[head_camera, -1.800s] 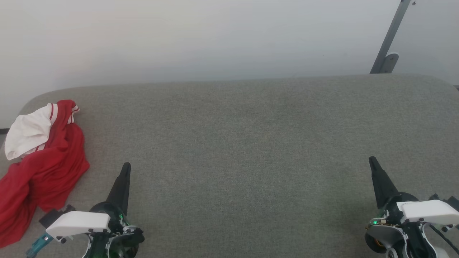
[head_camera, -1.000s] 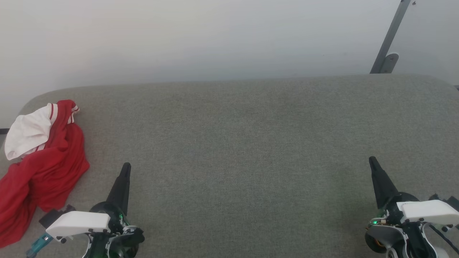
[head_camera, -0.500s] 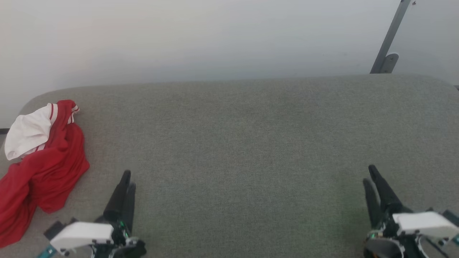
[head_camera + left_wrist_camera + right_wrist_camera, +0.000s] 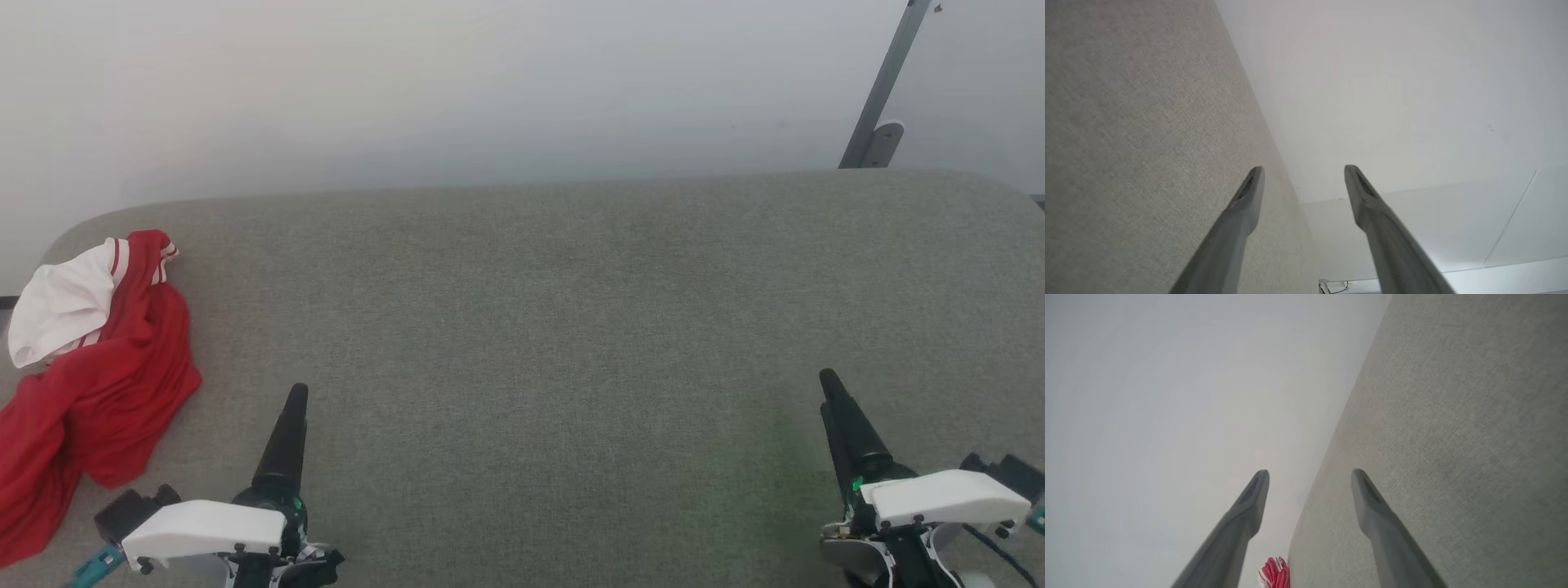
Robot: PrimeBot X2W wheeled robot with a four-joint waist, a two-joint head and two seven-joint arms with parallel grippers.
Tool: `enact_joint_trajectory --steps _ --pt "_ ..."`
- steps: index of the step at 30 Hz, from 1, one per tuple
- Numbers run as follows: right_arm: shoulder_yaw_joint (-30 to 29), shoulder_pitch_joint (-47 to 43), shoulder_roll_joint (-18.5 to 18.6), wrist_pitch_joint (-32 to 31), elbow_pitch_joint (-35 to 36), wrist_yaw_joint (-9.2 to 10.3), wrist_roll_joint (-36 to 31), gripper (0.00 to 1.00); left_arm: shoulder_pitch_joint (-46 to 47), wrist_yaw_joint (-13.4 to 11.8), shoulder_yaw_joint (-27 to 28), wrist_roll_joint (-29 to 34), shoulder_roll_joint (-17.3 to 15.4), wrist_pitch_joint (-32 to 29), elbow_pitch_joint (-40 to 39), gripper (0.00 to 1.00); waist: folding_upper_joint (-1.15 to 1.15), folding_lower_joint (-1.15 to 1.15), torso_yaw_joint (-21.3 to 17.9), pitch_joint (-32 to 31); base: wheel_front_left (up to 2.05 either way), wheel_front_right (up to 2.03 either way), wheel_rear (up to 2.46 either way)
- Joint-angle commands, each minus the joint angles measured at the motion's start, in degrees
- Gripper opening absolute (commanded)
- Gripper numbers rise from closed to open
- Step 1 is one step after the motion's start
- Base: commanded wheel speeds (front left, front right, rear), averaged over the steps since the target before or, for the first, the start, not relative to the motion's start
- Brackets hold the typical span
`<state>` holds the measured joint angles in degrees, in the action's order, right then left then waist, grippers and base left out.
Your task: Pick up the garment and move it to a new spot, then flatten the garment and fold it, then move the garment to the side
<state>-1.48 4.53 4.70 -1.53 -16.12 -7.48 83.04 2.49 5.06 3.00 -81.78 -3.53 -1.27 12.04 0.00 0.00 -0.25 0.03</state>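
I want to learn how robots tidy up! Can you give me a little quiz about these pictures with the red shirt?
1. True or false: the garment lies folded flat in the middle of the grey surface.
2. Which is nearer the garment? A: the left gripper. B: the right gripper.
3. Fill in: both grippers are ____ and hold nothing.

Key: 1 false, it lies crumpled at the surface's left end; 2 A; 3 open.

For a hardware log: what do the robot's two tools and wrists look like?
The left tool and right tool each have long, tapering black fingers on a dark base with a green light, under a flat white cover with dark screws. A black cable trails by the right wrist.
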Motion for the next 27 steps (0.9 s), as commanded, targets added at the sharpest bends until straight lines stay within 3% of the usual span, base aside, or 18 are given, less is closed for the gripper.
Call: enact_joint_trajectory --steps 1,14,27 --pt "1.9 3.1 2.6 1.7 -0.5 -0.01 -12.9 1.0 0.0 -1.7 -1.4 13.8 -2.7 2.8 -2.4 1.0 0.0 0.0 0.0 -0.1 0.0 0.0 0.0" --pt "2.4 4.5 4.9 2.4 -0.2 -0.01 -23.0 1.0 -0.4 -1.8 -1.7 28.9 -4.2 5.5 -3.7 1.0 0.0 0.0 0.0 0.0 0.0 0.0 0.0" --pt "2.5 4.4 5.9 3.8 -0.1 -0.01 -29.6 1.0 -1.1 -0.2 -0.9 38.0 -3.9 7.7 -4.5 1.0 0.0 0.0 0.0 0.1 0.0 0.0 0.0"
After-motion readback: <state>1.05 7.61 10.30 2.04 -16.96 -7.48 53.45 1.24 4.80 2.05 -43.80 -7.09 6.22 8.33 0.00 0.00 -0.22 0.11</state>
